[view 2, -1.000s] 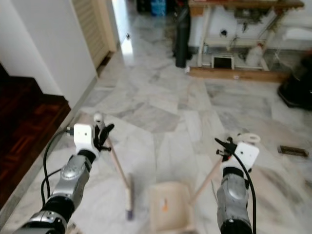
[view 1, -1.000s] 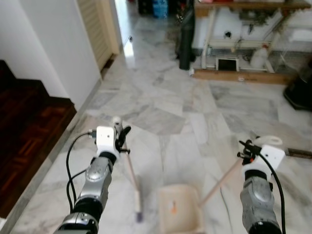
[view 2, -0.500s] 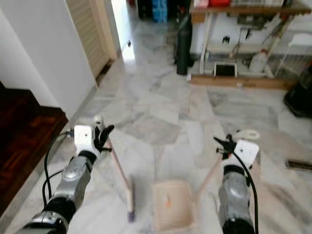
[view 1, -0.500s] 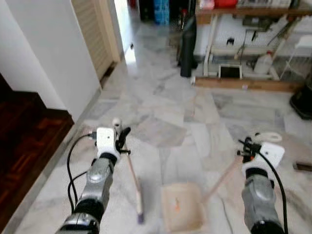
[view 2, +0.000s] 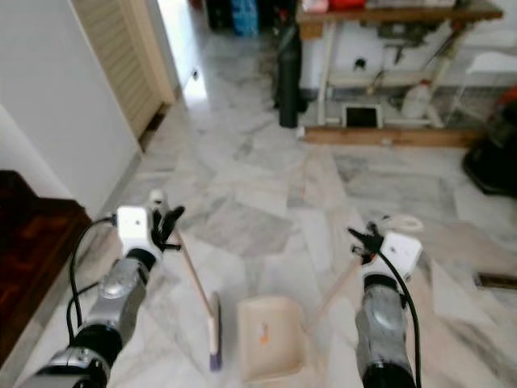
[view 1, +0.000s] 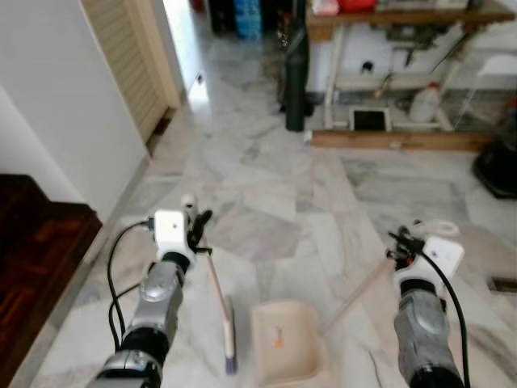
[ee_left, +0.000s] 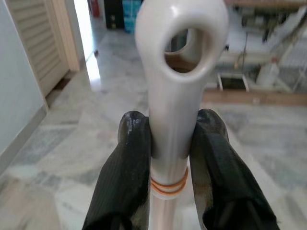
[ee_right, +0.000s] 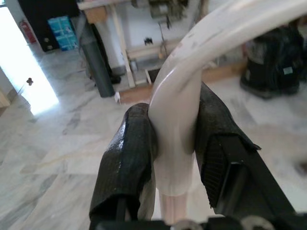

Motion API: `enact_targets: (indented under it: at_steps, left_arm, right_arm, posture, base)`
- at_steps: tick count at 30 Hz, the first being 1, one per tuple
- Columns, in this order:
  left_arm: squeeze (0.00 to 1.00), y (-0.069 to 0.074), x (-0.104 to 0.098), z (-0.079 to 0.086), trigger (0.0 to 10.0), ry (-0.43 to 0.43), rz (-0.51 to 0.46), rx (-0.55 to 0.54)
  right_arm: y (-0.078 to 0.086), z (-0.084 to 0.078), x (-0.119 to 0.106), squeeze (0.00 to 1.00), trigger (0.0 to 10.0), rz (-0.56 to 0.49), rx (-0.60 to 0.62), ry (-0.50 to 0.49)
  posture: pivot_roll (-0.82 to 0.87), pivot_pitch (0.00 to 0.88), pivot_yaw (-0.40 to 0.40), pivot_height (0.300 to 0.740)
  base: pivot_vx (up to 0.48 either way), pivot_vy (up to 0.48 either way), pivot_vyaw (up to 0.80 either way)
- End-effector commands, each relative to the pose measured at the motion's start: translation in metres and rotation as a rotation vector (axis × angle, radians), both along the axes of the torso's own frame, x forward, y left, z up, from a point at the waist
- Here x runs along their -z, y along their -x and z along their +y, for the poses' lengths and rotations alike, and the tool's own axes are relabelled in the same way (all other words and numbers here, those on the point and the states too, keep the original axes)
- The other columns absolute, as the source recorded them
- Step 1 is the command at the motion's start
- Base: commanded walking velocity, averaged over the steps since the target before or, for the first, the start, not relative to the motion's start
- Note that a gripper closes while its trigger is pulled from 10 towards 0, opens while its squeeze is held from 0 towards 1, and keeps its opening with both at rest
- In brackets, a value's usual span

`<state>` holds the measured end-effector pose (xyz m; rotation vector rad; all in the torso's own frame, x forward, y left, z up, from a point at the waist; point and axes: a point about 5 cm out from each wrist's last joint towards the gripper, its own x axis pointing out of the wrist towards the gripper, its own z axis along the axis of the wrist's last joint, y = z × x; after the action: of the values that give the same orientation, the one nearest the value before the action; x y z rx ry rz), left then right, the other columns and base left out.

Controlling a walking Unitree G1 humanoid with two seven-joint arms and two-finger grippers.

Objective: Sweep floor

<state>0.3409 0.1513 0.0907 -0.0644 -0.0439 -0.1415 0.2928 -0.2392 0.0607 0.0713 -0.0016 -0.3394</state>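
Observation:
My left gripper (view 1: pixel 196 229) is shut on the white top of a broom handle (ee_left: pixel 172 96), and its black fingers (ee_left: pixel 128 158) clamp the handle just under the hanging loop. The broom (view 1: pixel 220 301) slants down to its head (view 1: pixel 229 335) on the marble floor. My right gripper (view 1: pixel 401 245) is shut on the pale handle (ee_right: pixel 178 120) of a beige dustpan (view 1: pixel 281 343). The pan lies flat on the floor between my arms, right beside the broom head, with a small orange speck (view 1: pixel 277 342) inside it.
A white wall (view 1: pixel 56 105) and a dark wooden step (view 1: pixel 32 242) lie to my left. Ahead stand a louvred door (view 1: pixel 125 56), a dark upright cylinder (view 1: pixel 296 73) and a wooden bench (view 1: pixel 404 81) with clutter beneath. A black object (view 1: pixel 497 162) sits at the right edge.
The camera has moved forward and shifted, so the far bench and door sit differently in view. Both grippers keep the same hold, and the broom head and dustpan stay side by side.

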Motion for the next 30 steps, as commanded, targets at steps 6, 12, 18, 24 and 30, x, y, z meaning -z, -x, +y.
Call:
enact_targets:
  at_steps: [6,12,18,24,30]
  left_arm:
    - [0.0,-0.0033,-0.0074,0.0101,10.0,-0.017,-0.023,-0.023]
    - [0.0,-0.0041,-0.008,0.0111,10.0,-0.018,-0.024,-0.027]
    - [0.0,-0.0018,-0.0061,0.0153,10.0,-0.02,-0.025,-0.045]
    - [0.0,0.0021,-0.0013,0.0142,10.0,-0.016,-0.017,-0.052]
    - [0.0,0.0023,-0.0007,0.0098,10.0,-0.007,-0.017,-0.042]
  right_arm:
    - [-0.0086,0.0105,-0.0107,0.0,10.0,-0.06,-0.009,-0.024]
    - [-0.0103,0.0139,-0.0125,0.0,10.0,-0.071,-0.02,-0.022]
    - [-0.0111,0.0114,-0.0161,0.0,10.0,-0.081,-0.026,-0.004]
    - [-0.0106,0.0087,-0.0164,0.0,10.0,-0.081,-0.036,0.003]
    - [-0.0101,0.0125,-0.0148,0.0,10.0,-0.074,-0.049,0.011]
  posture:
    - [-0.16,0.004,0.068,0.74]
    - [-0.16,0.01,0.067,0.74]
    - [-0.16,0.012,0.053,0.74]
    - [-0.16,0.009,0.041,0.74]
    - [-0.16,0.007,0.041,0.74]
  base:
    - [0.384,0.0,0.0]
    - [0.384,0.0,0.0]
    - [0.383,0.0,0.0]
    - [0.381,0.0,0.0]
    - [0.376,0.0,0.0]
